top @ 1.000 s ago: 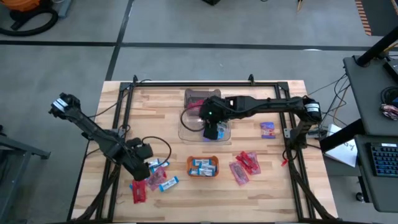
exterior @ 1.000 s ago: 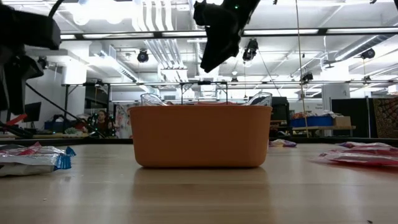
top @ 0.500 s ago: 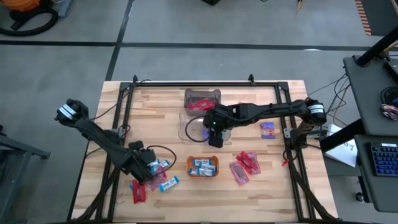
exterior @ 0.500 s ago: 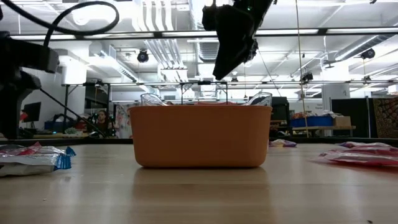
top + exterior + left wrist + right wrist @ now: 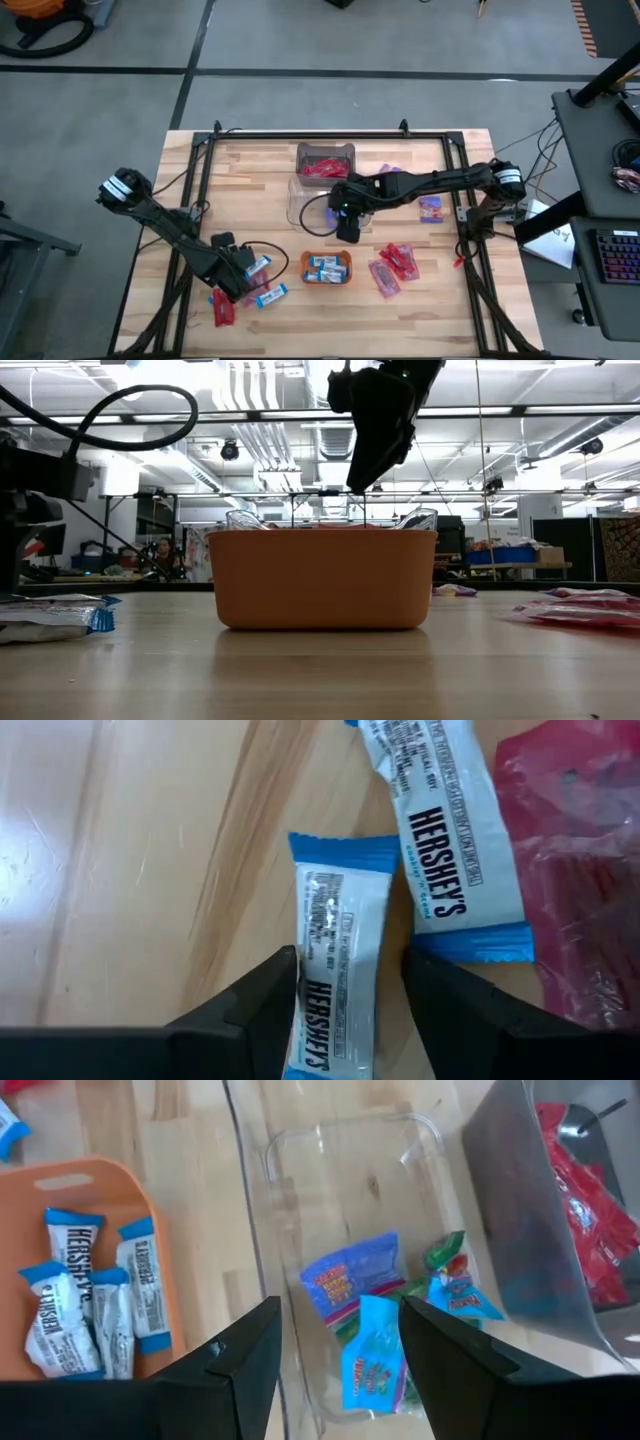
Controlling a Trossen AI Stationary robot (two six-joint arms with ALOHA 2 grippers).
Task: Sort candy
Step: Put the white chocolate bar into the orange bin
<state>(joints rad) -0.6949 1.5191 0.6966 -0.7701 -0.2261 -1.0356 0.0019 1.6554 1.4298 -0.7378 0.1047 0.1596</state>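
Note:
Three blue-and-white candy bars (image 5: 440, 830) and a red packet (image 5: 585, 870) lie flat on the table at the near left. My left gripper (image 5: 350, 960) (image 5: 238, 285) points down, open, one finger on each side of one bar (image 5: 335, 980). My right gripper (image 5: 340, 1305) (image 5: 347, 230) hangs open and holds nothing, high above the middle of the table. Below it is a clear bin (image 5: 350, 1140) holding blue crinkly wrappers (image 5: 350, 1285). The orange tray (image 5: 327, 267) holds several blue-and-white bars (image 5: 85, 1290). My left gripper comes from above, and the blue-and-white bar (image 5: 335, 920) lies flat on the wood along the gap between its fingers (image 5: 265, 1005). Whether either finger touches the wrapper I cannot tell.
A second clear bin (image 5: 325, 160) with red packets stands at the far middle. More red packets (image 5: 392, 268) lie to the right of the orange tray, and purple candy (image 5: 431, 208) lies farther right. A black frame runs round the table's edges.
My left gripper has come down toward the table and now stands over the blue-and-white bars at the near left. My right gripper has drifted a little toward the near edge, from over the clear bin toward the orange tray.

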